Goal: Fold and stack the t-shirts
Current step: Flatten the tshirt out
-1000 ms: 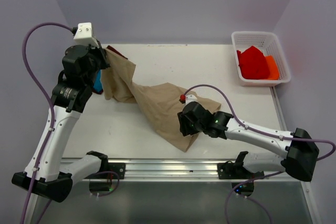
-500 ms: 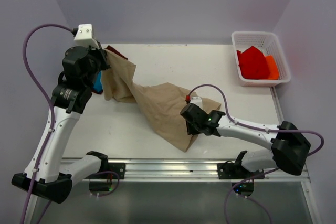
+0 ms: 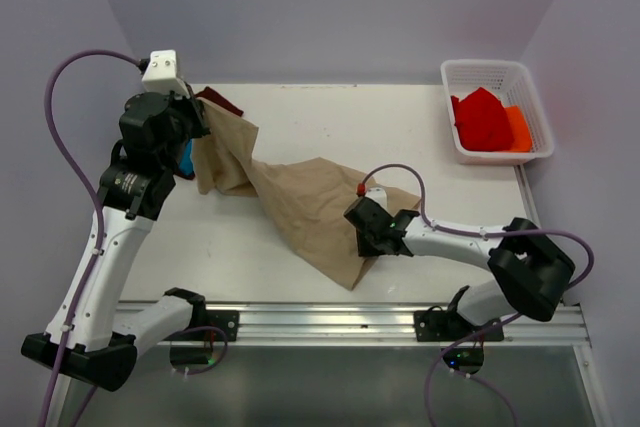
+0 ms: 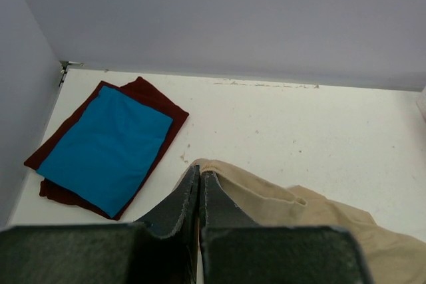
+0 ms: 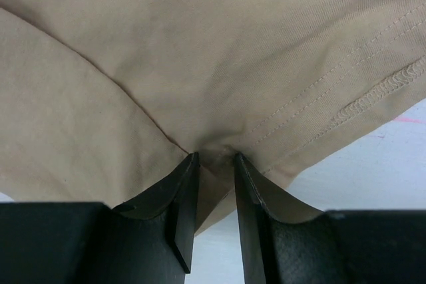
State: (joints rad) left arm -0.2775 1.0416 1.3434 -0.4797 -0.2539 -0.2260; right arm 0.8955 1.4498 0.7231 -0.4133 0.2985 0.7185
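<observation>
The tan t-shirt (image 3: 300, 197) lies stretched across the table from back left to front middle. My left gripper (image 3: 195, 117) is shut on its upper edge and holds it raised; in the left wrist view the fingers (image 4: 200, 172) pinch the tan hem (image 4: 299, 211). My right gripper (image 3: 365, 237) is low on the shirt's right side; in the right wrist view its jaws (image 5: 214, 157) stand narrowly apart with the tan cloth (image 5: 200, 44) lying loose beneath them. The folded blue t-shirt (image 4: 106, 147) lies on the folded maroon t-shirt (image 4: 143, 91) at the back left corner.
A white basket (image 3: 497, 72) at the back right holds red cloth (image 3: 482, 119) and orange cloth (image 3: 518, 127). Walls close off the left, back and right. A metal rail (image 3: 320, 319) runs along the table's front edge.
My right arm has folded lower, its elbow swinging left, while its gripper stays on the tan t-shirt. The left arm and the shirt have barely moved.
</observation>
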